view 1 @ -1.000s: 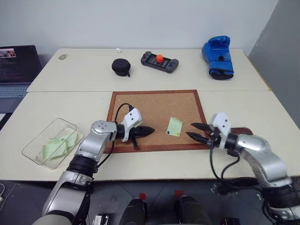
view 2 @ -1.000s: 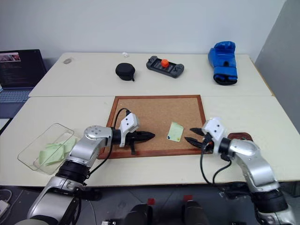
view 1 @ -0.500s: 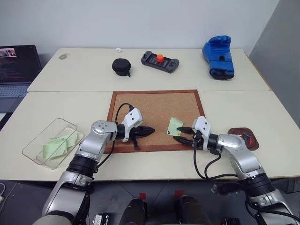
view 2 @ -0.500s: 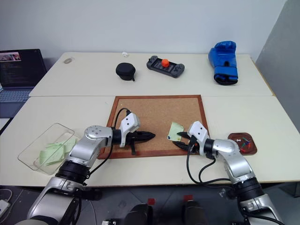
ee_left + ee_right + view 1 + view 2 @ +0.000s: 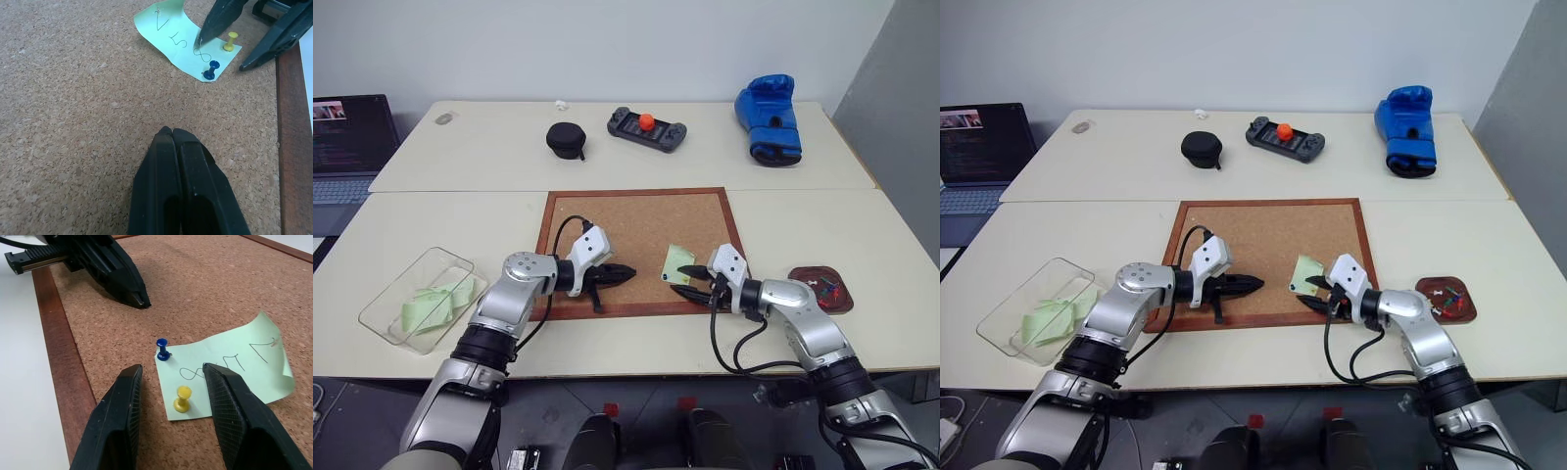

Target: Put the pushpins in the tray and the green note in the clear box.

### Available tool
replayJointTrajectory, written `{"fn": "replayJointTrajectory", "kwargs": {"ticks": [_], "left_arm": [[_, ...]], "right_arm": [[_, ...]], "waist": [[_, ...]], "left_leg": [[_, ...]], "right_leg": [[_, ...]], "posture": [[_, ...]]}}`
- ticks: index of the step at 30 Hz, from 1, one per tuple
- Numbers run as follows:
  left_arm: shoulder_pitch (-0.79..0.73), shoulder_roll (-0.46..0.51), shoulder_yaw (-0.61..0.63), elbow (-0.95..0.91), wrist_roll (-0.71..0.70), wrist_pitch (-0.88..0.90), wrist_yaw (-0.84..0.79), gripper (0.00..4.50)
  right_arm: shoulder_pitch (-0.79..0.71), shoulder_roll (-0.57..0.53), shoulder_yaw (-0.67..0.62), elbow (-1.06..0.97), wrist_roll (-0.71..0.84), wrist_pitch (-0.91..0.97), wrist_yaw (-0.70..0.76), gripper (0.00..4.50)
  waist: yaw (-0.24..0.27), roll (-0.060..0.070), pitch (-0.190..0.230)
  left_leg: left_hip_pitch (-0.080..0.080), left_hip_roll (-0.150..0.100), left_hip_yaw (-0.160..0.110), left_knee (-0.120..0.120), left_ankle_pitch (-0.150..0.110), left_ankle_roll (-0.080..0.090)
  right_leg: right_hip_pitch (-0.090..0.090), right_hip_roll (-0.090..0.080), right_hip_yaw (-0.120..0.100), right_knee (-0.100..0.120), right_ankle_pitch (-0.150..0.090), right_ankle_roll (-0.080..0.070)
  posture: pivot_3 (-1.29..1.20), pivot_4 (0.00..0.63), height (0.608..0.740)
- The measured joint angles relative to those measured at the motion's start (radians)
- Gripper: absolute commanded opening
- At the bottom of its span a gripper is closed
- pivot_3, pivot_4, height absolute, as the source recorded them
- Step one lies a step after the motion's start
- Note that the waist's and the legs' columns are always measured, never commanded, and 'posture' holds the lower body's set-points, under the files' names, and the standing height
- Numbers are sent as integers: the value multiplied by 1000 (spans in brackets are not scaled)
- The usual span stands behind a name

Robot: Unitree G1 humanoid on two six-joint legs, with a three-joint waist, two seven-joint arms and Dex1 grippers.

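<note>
Listing left to right, as laid out on the two pale tables:

Laptop (image 5: 347, 137): at the far left edge, screen lit.
Clear box (image 5: 384, 300): near the front left of the table, holding light-green paper strips (image 5: 435, 300).
Left gripper (image 5: 628, 273): over the corkboard near its front left part, both black fingers pressed together with no gap, holding nothing.
Corkboard (image 5: 626, 220): wood-framed, centre of the near table.
Black round case (image 5: 566, 140): on the far table, behind the corkboard.
Game controller (image 5: 647, 128): on the far table, with an orange ball on top.
Green note (image 5: 677, 262): on the corkboard near its front right corner, handwriting on it, far edge curled up.
Blue pushpin (image 5: 163, 350): stuck at one near corner of the note.
Yellow pushpin (image 5: 183, 398): stuck in the note beside the blue one.
Right gripper (image 5: 178, 377): fingers parted moderately, standing either side of the yellow pushpin, not closed on it; one tip rests on the note.
Blue boxing glove (image 5: 769, 119): far table, right.
Tray (image 5: 801, 289): right of the corkboard, with several coloured pushpins (image 5: 828, 288) inside.
</note>
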Motion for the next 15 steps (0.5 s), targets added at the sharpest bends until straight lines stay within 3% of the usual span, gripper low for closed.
{"fn": "replayJointTrajectory", "kwargs": {"ticks": [7,15], "left_arm": [[0,0,0,-2,0,6,0,0],[0,0,0,-2,0,6,0,0]], "right_arm": [[0,1,-4,1,0,1,1,143],[0,2,-9,4,3,2,4,68]], "waist": [[0,0,0],[0,0,0]], "left_leg": [[0,0,0,0,0,0],[0,0,0,0,0,0]], "right_leg": [[0,0,0,0,0,0],[0,0,0,0,0,0]], "posture": [[0,150,740],[0,150,740]]}}
